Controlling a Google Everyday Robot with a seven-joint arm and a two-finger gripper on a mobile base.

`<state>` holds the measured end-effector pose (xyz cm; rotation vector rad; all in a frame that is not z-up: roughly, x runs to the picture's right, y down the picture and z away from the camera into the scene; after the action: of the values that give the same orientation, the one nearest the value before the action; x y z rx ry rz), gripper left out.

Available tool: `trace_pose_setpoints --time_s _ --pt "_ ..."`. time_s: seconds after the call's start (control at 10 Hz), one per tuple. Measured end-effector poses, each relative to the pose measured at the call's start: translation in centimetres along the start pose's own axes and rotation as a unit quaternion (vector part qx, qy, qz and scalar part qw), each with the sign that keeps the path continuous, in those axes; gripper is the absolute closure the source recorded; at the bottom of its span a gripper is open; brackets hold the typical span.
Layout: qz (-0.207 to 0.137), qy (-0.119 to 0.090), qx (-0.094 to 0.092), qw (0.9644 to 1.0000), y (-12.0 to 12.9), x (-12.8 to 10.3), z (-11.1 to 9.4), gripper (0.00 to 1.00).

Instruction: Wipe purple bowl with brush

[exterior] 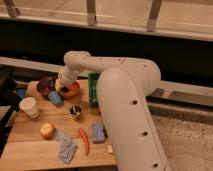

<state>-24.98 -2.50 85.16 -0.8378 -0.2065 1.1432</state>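
Note:
The purple bowl sits at the back left of the wooden table, right beside the orange-red bowl. My white arm bends down from its elbow. It ends in the dark gripper, low over the seam between the two bowls at the purple bowl's right rim. The brush is hidden; I cannot pick it out at the gripper. A small blue thing lies just in front of the bowls.
A white paper cup, a metal cup, a yellow-orange fruit, a red chili, a blue sponge and a grey-blue cloth lie on the table. A green box stands behind, by the arm.

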Motion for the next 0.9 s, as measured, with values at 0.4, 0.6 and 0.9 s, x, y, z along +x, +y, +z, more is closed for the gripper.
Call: trace_pose_setpoints --time_s 0.4,0.6,0.9 --pt "-0.027 -0.003 -0.022 0.9994 3.5 -1.6 2.1 1.0" --pt "-0.035 0.005 -0.027 0.999 5.2 -0.6 2.4 1.0" --pt "-0.023 0.014 -0.006 0.9996 4.4 1.0 1.1 1.0"
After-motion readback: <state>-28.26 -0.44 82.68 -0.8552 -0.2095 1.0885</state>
